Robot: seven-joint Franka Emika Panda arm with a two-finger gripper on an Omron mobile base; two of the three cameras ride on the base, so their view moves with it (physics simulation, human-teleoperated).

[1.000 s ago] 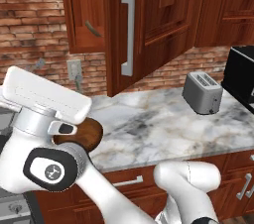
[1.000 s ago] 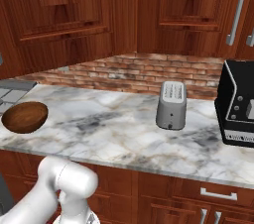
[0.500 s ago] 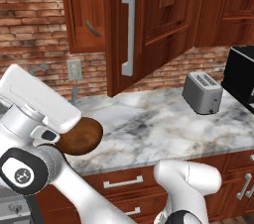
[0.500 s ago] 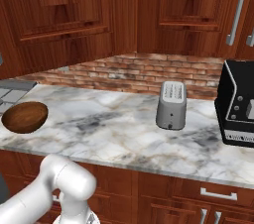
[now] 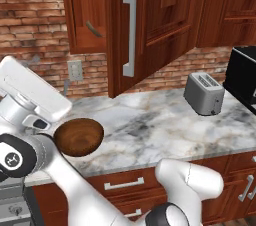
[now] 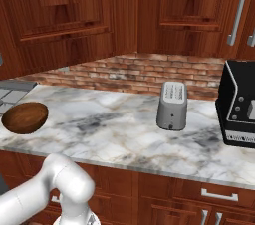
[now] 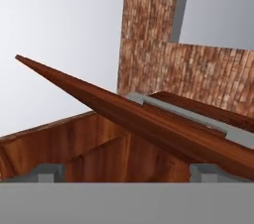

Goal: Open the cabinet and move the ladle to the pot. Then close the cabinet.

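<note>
The cabinet point(image 5: 150, 25) hangs over the counter with its door swung open and the long silver bar handle point(image 5: 129, 32) facing me. Inside the opening, left of the door, the thin grey ladle point(image 5: 93, 28) leans against the back. From the hand view I look up along the door's upright edge point(image 7: 124, 114), with the bar handle point(image 7: 218, 128) running beside it. My gripper point(image 7: 128, 173) is open, its two fingertips point(image 7: 49, 172) far apart with nothing between them, below the cabinet and apart from it. The pot is out of view.
A brown wooden bowl point(image 5: 78, 136) sits on the marble counter point(image 5: 150, 125) at the left, close to my arm. A silver toaster point(image 5: 203, 93) and a black appliance point(image 5: 244, 75) stand to the right. Brick wall with an outlet point(image 5: 75, 70) behind.
My arm has swung up and to the left in the left base view, uncovering more of the wooden bowl. The cabinet door, ladle and counter things have not moved.
</note>
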